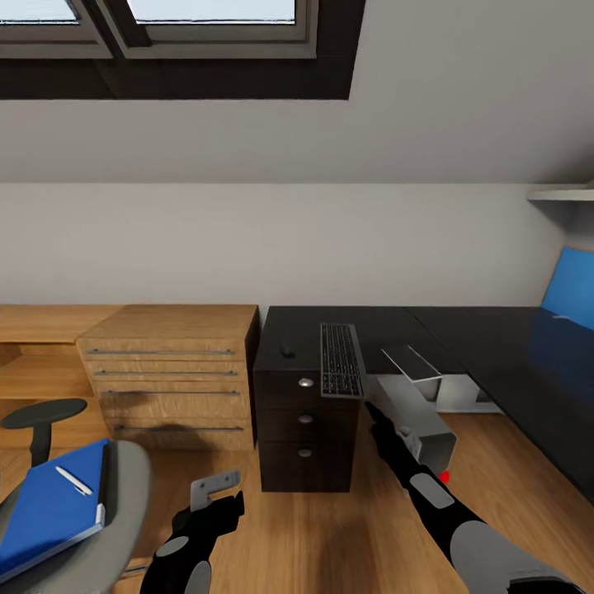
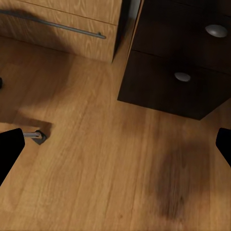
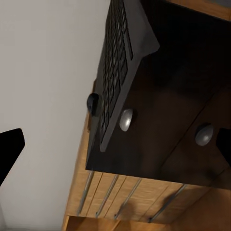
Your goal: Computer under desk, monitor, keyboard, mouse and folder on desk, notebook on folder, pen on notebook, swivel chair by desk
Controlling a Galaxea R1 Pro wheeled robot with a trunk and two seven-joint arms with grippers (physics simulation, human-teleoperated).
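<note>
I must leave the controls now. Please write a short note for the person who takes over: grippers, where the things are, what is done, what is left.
Left gripper: open, empty, low over the floor.
Right gripper: open, empty, raised toward the keyboard.
Keyboard lies on the dark desk, its near end over the front edge above the drawers. Mouse sits on the desk to its left.
Blue folder is on the swivel chair, with a pen on top.
Done: keyboard and mouse on desk.
Left: folder, notebook, pen, chair. Monitor, computer, notebook: I cannot place them.
</note>
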